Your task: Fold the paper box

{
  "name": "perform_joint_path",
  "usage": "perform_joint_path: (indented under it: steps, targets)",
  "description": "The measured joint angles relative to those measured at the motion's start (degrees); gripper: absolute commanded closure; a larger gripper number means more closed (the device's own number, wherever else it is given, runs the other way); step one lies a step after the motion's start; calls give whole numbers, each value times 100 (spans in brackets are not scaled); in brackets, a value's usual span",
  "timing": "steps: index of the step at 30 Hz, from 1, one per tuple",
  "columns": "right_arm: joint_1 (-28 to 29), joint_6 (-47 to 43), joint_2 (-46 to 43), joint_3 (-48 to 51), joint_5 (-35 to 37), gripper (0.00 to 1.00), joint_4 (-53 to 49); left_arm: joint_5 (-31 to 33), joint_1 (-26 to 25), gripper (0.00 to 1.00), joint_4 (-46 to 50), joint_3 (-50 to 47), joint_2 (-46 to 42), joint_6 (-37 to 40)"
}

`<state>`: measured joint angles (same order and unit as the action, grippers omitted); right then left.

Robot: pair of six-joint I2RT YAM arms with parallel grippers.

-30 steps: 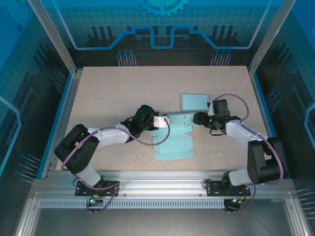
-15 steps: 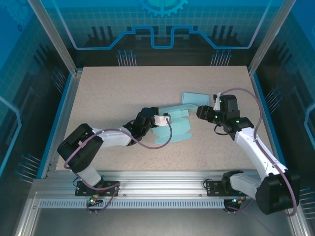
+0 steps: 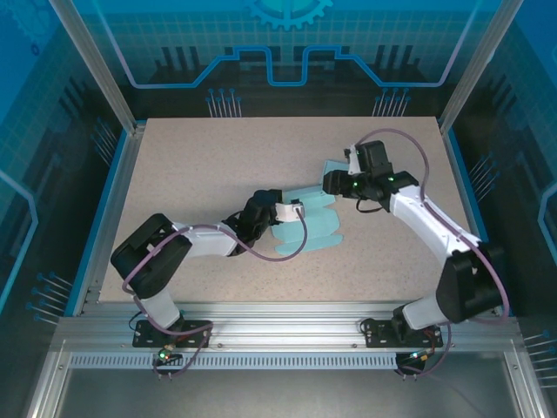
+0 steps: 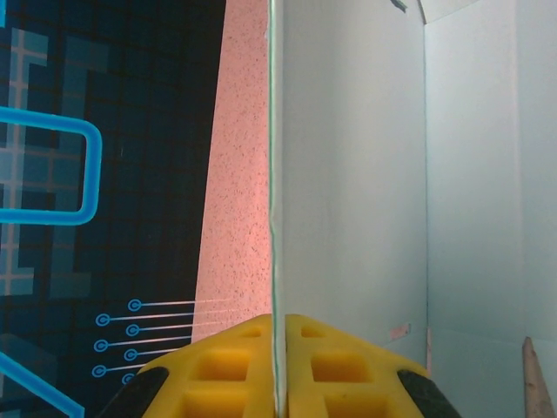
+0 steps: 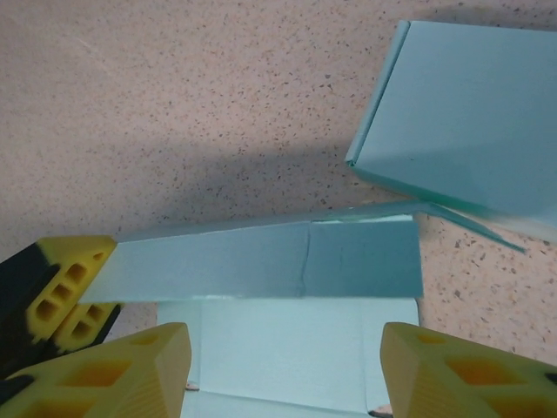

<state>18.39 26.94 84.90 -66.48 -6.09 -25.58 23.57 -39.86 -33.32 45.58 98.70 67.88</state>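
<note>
Paper box [image 3: 313, 228] lay right of centre on the table [image 3: 191, 174], one panel [image 4: 348, 174] pinched edge-on by the clenched left gripper [image 4: 278, 348]. Right gripper [image 5: 285, 353] stood released before a raised flap [image 5: 261, 261], apparently without contact; its fingers [image 5: 130, 361] were cropped.

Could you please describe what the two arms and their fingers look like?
The left arm and right arm have black joints, white link shells and looping purple cables. Their fingers are yellow blocks with square recesses, black behind.
</note>
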Motion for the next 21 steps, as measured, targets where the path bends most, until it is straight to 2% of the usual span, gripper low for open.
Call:
perform_joint_path:
  steps: [8,15,21]
  targets:
    - [0,-109,817,-400,-55,46,-52,-136,13,90,83,79,0,-96]
    - [-4,85,940,-267,-330,46,153,-177,52,90,262,197,39,-271]
    - [-63,455,940,109,-750,59,658,-382,70,91,411,199,50,-365]
